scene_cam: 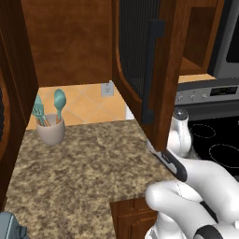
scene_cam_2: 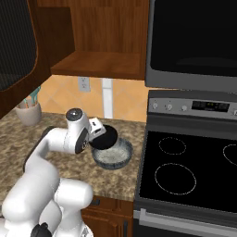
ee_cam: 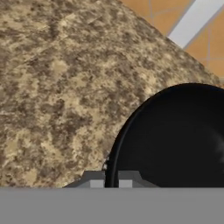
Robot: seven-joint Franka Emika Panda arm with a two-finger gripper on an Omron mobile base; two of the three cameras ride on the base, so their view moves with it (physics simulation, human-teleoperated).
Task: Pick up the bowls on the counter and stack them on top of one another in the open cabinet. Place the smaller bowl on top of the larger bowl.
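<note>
Gripper pinching rim of black bowl, one finger each side. Black bowl just above grey speckled bowl, near stove on granite counter. Keep level, lift clear, then swing up to open cabinet.

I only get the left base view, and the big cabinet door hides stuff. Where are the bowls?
Observer: The grey bowl sits on the counter, right beside the stove.
Operator: And the black one?
Observer: The black bowl is tipped up above the grey bowl's back edge, at the end of the arm.
Operator: Is the claw holding it?
Observer: In the hand view, the claw has one finger on each side of the black bowl's rim, pinching it.
</note>
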